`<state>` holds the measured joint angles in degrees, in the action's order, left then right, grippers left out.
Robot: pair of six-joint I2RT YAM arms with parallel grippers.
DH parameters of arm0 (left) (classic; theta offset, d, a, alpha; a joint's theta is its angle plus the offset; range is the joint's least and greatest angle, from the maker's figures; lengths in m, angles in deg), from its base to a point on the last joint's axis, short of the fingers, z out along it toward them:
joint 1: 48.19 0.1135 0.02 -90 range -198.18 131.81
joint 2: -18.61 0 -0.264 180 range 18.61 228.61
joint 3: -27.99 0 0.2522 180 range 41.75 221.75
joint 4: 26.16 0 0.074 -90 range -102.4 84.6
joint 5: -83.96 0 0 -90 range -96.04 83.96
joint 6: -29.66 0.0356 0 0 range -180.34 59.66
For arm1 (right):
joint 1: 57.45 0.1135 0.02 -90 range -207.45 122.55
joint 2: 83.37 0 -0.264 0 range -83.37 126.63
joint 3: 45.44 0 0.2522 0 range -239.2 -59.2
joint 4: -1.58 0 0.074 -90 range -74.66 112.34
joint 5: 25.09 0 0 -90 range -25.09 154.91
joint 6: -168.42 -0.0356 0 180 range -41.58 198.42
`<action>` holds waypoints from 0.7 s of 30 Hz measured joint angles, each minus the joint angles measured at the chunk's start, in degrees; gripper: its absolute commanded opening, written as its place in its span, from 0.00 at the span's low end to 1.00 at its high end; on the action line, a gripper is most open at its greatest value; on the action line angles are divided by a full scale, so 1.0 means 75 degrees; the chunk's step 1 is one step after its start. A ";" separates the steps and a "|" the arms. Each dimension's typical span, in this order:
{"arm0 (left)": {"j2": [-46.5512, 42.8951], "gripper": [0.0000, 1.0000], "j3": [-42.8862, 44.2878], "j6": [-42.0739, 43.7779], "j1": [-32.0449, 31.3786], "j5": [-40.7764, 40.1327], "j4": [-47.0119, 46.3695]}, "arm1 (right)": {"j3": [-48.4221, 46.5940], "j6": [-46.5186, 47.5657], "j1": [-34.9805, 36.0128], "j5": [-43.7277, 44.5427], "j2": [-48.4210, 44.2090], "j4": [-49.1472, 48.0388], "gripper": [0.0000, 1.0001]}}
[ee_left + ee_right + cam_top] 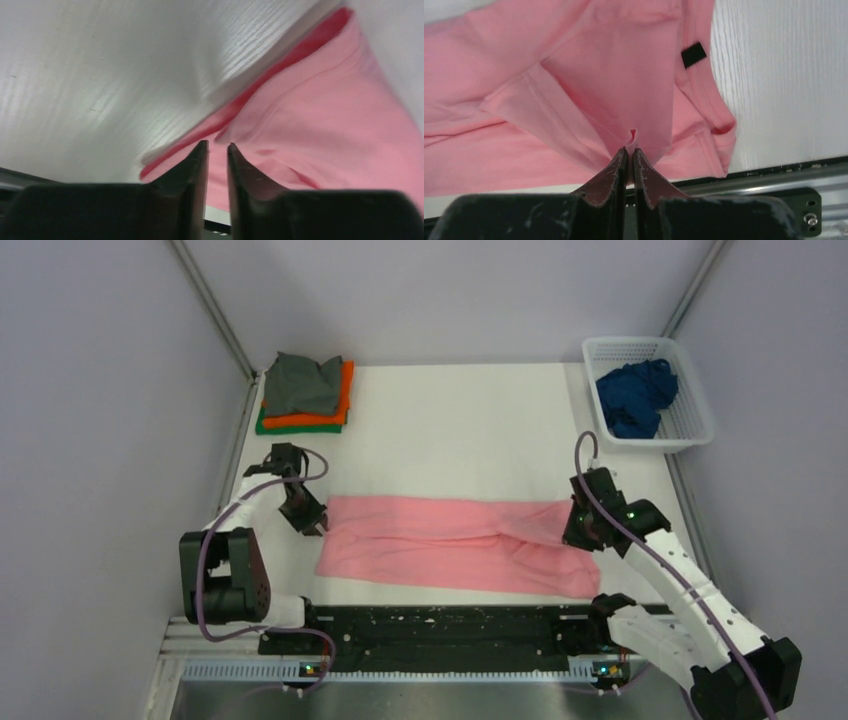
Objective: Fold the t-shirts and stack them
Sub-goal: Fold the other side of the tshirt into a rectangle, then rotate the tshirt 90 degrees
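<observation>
Your right gripper [630,149] is pinched on the pink tee [450,545]: the two fingers sit almost together, with a small ridge of pink cloth standing up between the tips. Your left gripper [216,145] has its fingers slightly apart, a narrow slit between them, with the tips at the tee's left edge. From the blurred wrist view you can't really tell whether any cloth is caught in that slit.

The pink tee lies as a long band folded lengthwise across the near half of the table [470,430], running from one gripper to the other. Its neck end is on the right, where the dark label [694,54] shows just beyond the right gripper's tips. The cloth there is bunched into loose folds, while the left end lies flatter.

At the far left corner you have a stack: a grey tee [303,383] on top, rumpled rather than flat, over an orange tee [345,400], over a green tee [270,425]. It sits well apart from the pink tee. At the far right edge stands the white basket [700,410], with a crumpled blue tee [635,395] inside it.
</observation>
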<state>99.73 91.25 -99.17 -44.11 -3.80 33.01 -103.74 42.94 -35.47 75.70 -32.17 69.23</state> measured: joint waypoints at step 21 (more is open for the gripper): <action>0.0909 0.99 0.1676 0.0268 -0.1434 0.2066 -0.0711 | 0.1131 -0.1139 0.0003 -0.1271 0.0391 -0.2282 0.99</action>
<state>106.55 103.82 -97.16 -54.86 11.69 27.68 -95.26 34.39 -35.45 66.17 -29.24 52.11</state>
